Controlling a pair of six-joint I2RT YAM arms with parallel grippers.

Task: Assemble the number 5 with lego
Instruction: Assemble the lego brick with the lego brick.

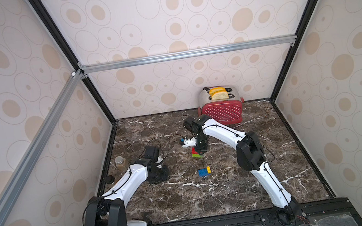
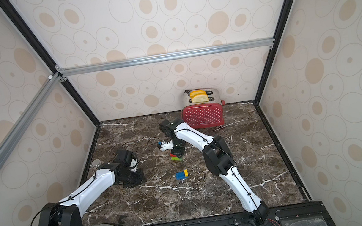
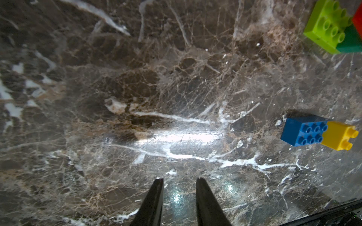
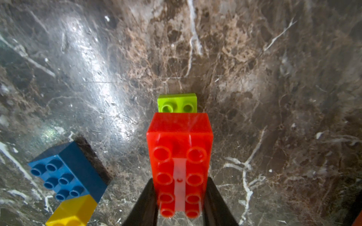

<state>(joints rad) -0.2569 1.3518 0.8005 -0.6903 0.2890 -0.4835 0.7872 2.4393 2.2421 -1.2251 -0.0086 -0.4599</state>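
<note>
Red lego brick (image 4: 179, 156): pinched by your right gripper (image 4: 180, 179); your left gripper (image 3: 179, 178) stands slightly parted, empty.

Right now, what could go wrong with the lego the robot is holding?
The right tool pinches only the red brick; the lime brick at the stack's other end might snap off. The blue brick and yellow brick lie loose on the marble, and the left tool is empty and away from them, so they may slide when pushed.
</note>
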